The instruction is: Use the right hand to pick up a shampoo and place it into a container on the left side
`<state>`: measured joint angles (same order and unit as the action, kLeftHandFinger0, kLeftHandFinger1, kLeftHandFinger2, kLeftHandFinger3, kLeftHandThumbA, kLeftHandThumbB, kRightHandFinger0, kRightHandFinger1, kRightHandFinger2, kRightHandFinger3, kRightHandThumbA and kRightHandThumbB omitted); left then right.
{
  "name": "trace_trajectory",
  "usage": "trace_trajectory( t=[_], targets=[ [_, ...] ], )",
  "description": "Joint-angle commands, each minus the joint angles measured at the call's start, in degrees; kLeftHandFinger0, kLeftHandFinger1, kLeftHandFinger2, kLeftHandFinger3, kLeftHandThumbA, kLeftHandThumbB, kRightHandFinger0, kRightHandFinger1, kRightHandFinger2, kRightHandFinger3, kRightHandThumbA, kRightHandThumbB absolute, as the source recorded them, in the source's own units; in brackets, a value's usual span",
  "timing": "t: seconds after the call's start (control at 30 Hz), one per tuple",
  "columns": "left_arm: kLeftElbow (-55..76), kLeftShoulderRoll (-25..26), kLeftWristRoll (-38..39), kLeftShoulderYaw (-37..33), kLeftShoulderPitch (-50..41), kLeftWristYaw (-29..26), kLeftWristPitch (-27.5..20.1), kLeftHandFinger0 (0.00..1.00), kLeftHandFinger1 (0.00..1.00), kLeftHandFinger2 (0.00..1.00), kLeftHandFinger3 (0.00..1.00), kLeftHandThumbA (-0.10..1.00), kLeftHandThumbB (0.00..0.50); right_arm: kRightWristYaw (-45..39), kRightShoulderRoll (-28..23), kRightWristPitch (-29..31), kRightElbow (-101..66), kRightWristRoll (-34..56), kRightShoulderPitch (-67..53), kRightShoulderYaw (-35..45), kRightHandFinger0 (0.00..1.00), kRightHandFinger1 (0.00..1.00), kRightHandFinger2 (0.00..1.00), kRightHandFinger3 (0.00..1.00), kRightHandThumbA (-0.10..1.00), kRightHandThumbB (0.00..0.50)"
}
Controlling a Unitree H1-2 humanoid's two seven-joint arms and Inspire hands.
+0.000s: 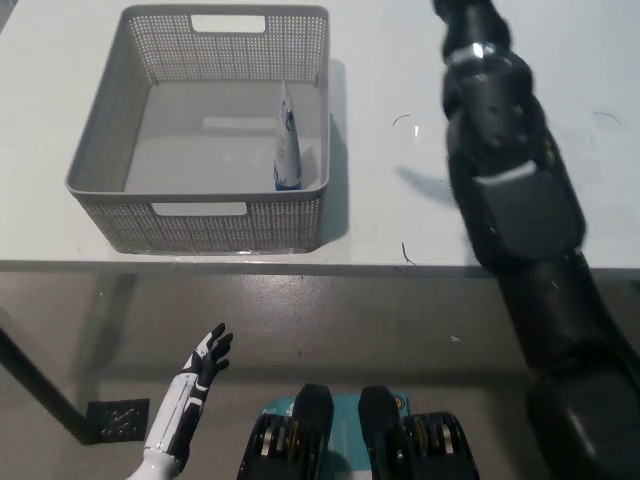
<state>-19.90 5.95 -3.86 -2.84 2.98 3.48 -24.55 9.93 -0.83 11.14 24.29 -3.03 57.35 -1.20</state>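
One pale, matte table (420, 220) fills the upper part of my view, its front edge running straight across the picture. Below that edge lies a grey, glossy floor with a small dark patterned square at the lower left. A few thin dark marks sit on the tabletop right of the middle.

On the table's left half stands the grey mesh basket (205, 225), with cut-out handles in its near and far walls. The shampoo (286, 140) is inside it, against the right wall, toward the near right corner. It is a white tube with blue print. Its long axis runs from near to far, the broad blue end toward me and the narrow end pointing away at the far wall. It seems to lean on the right wall, though I cannot be sure how steeply.

My black right arm (510, 190) reaches up over the table's right side, well apart from the basket. Its hand is beyond the top edge, so I cannot tell its state.

My white left hand (200, 375) hangs low at the lower left, below the table edge, fingers spread and holding nothing.
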Motion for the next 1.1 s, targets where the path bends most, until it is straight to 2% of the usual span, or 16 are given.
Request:
trace_trajectory(
  t=[0.0, 0.03, 0.1, 0.17, 0.27, 0.37, 0.47, 0.5, 0.57, 0.7, 0.73, 0.8, 0.9, 0.97, 1.07],
  targets=[
    [1.24, 0.94, -0.78, -0.23, 0.84, 0.30, -0.80, 1.00, 1.00, 1.00, 1.00, 1.00, 0.253, -4.90, -3.56, -6.84, -18.18, 3.30, -7.09, 1.36, 1.00, 1.00, 1.00, 1.00, 1.00, 0.347],
    [1.04, 0.96, -0.80, -0.23, 0.69, 0.27, -1.06, 1.00, 1.00, 1.00, 1.00, 1.00, 0.253, -5.01, -3.85, -7.18, -20.51, 3.60, -9.39, 1.52, 1.00, 1.00, 1.00, 1.00, 1.00, 0.347],
    [0.54, 0.89, -0.63, -0.22, 0.72, 0.29, -1.57, 1.00, 1.00, 1.00, 1.00, 1.00, 0.256, -5.89, -4.77, -6.19, -24.30, 5.13, -14.53, 1.80, 1.00, 1.00, 1.00, 1.00, 0.97, 0.315],
    [0.56, 0.83, -0.71, -0.15, 0.58, 0.13, -1.57, 1.00, 1.00, 1.00, 1.00, 1.00, 0.262, -6.18, -5.15, -6.01, -26.82, 5.86, -18.46, 1.99, 1.00, 1.00, 1.00, 1.00, 0.96, 0.313],
    [0.70, 0.80, -1.15, -0.08, 0.26, -0.22, -1.47, 1.00, 1.00, 1.00, 1.00, 1.00, 0.270, -6.92, -5.87, -6.08, -30.57, 6.94, -25.03, 1.93, 1.00, 1.00, 1.00, 1.00, 0.97, 0.326],
    [1.09, 1.13, -0.91, 0.07, -0.02, 0.05, -1.60, 1.00, 1.00, 1.00, 1.00, 1.00, 0.266, -7.44, -6.38, -4.46, -32.52, 6.62, -32.79, 1.53, 1.00, 1.00, 1.00, 1.00, 1.00, 0.318],
    [0.25, 0.87, -0.93, 0.03, 0.24, -0.24, -2.38, 1.00, 1.00, 1.00, 1.00, 1.00, 0.257, -8.04, -6.60, -2.90, -32.24, 7.17, -37.37, 1.43, 1.00, 1.00, 1.00, 1.00, 1.00, 0.342],
    [0.42, 0.70, -1.00, 0.03, 0.12, -0.26, -1.89, 1.00, 1.00, 1.00, 1.00, 1.00, 0.276, -8.50, -6.76, -1.96, -31.80, 6.99, -40.31, 1.11, 1.00, 1.00, 1.00, 1.00, 1.00, 0.317],
    [0.51, 0.63, -0.67, 0.09, 0.17, -0.09, -1.42, 1.00, 1.00, 1.00, 1.00, 1.00, 0.277, -8.80, -6.29, -1.09, -30.76, 7.48, -43.32, 1.00, 1.00, 1.00, 1.00, 1.00, 1.00, 0.318],
    [1.04, 0.81, -0.85, 0.03, 0.14, 0.04, -1.39, 1.00, 1.00, 1.00, 1.00, 1.00, 0.245, -10.20, -5.34, 1.12, -29.32, 10.70, -48.32, 1.42, 1.00, 1.00, 1.00, 1.00, 1.00, 0.250],
    [0.74, 0.98, -0.96, 0.07, 0.38, 0.02, -1.51, 1.00, 1.00, 1.00, 1.00, 1.00, 0.252, -10.68, -5.24, 1.61, -29.07, 11.27, -49.70, 1.35, 1.00, 1.00, 1.00, 1.00, 1.00, 0.233],
    [0.70, 1.09, -1.34, 0.09, 0.37, -0.19, -1.57, 1.00, 1.00, 1.00, 1.00, 1.00, 0.259, -11.50, -5.33, 2.29, -28.74, 11.13, -51.82, 0.90, 1.00, 1.00, 1.00, 1.00, 1.00, 0.233],
    [0.58, 1.15, -0.62, 0.21, 0.51, 0.20, -1.25, 1.00, 1.00, 1.00, 1.00, 1.00, 0.261, -12.70, -5.02, 2.83, -28.23, 11.52, -54.37, 0.17, 1.00, 1.00, 1.00, 1.00, 1.00, 0.197],
    [0.43, 1.00, -0.35, 0.18, 0.31, 0.26, -1.40, 1.00, 1.00, 1.00, 1.00, 1.00, 0.256, -13.96, -4.99, -0.06, -29.22, 12.54, -57.49, -0.93, 1.00, 1.00, 1.00, 1.00, 1.00, 0.226],
    [0.46, 0.68, -0.48, -0.02, 0.03, 0.20, -1.51, 1.00, 1.00, 1.00, 1.00, 1.00, 0.255, -15.14, -5.36, 0.01, -28.66, 12.99, -60.27, -1.64, 1.00, 1.00, 1.00, 1.00, 1.00, 0.197]
  ],
)
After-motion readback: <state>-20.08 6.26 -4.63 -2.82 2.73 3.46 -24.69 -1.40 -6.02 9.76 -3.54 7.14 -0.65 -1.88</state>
